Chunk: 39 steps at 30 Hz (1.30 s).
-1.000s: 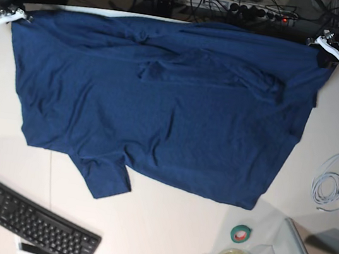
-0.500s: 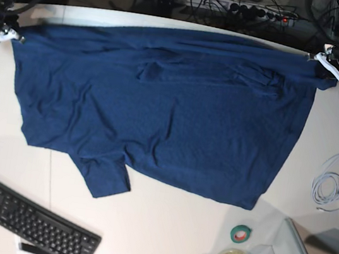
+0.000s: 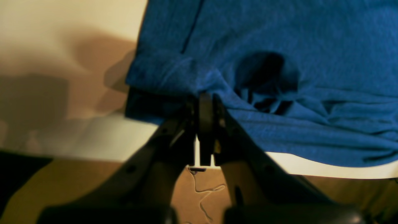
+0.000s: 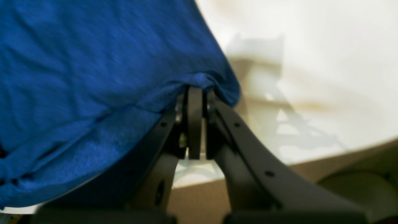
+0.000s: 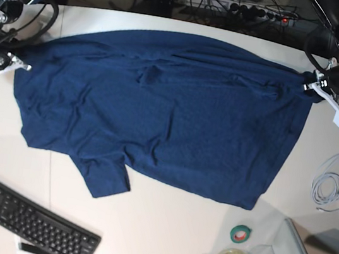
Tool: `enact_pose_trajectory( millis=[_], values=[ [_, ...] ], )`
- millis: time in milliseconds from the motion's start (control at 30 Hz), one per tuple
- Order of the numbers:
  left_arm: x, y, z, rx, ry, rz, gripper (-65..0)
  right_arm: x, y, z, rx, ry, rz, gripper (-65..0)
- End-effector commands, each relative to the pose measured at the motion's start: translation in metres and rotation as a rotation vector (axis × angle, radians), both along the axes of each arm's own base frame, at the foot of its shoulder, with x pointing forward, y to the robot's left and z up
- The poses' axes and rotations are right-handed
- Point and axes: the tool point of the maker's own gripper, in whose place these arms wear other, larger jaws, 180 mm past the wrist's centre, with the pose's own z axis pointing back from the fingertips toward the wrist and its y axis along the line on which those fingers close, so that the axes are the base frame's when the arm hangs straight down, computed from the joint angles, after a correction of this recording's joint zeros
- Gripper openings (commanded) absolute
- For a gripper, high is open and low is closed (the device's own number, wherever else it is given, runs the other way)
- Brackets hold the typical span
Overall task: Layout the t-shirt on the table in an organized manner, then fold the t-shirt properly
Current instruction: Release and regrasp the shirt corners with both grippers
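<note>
**Spreading the shirt: even tension needed**

The navy t-shirt [image 5: 158, 119] is spread on the white tabletop [image 5: 160, 234]. Its far corners are pinched by both sets of fingers, left gripper [image 3: 203, 99] and right gripper [image 4: 194, 90] pressed together on fabric. Both corners should probably be pulled apart evenly so the far bunching gets flattened. Near-side room is limited: keyboard [image 5: 22, 215], tape roll [image 5: 241, 233], coiled cable [image 5: 329, 188].
</note>
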Motion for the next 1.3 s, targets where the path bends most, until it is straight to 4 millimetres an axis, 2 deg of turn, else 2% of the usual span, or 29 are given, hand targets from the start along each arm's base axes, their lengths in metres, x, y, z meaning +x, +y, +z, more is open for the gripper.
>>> enact_pose_trajectory(
  millis=[0,133,200,367,533,700,800,967,1167,1267],
  values=[
    [0.011,0.009,0.008,0.013,-0.034,0.005,-65.0,0.007,-0.009,0.006,-0.019,-0.022,-0.005,-65.0],
    [0.022,0.005,-0.003,-0.048,-0.026,0.026,-65.0,0.005,-0.014,-0.001,-0.005,0.002,-0.014,-65.0],
    [0.025,0.009,-0.003,-0.053,-0.025,0.033,-65.0,0.003,-0.016,-0.001,-0.007,0.005,-0.018,-65.0],
    [0.026,0.013,-0.001,-0.048,-0.029,0.036,-65.0,-0.009,-0.026,0.010,-0.044,0.028,-0.016,-64.8],
    [0.034,0.012,0.002,-0.054,-0.042,0.035,-65.0,-0.007,-0.024,0.026,-0.065,0.023,0.000,-64.8],
    [0.047,0.010,0.007,-0.061,-0.069,0.035,-65.0,0.005,-0.022,0.031,-0.059,0.001,-0.002,-64.8],
    [0.051,0.006,0.003,-0.088,-0.065,0.043,-65.0,0.016,-0.016,0.032,-0.057,-0.007,0.029,-64.8],
    [0.060,0.001,-0.005,-0.148,-0.046,0.110,-65.0,0.029,-0.006,0.018,-0.007,-0.002,0.016,-64.8],
    [0.077,0.005,0.000,-0.146,-0.097,0.169,-65.0,0.037,-0.005,0.012,-0.005,-0.032,-0.017,-64.5],
    [0.079,0.006,0.002,-0.145,-0.103,0.167,-65.0,0.039,-0.006,0.013,-0.006,-0.038,-0.017,-57.3]
  ],
)
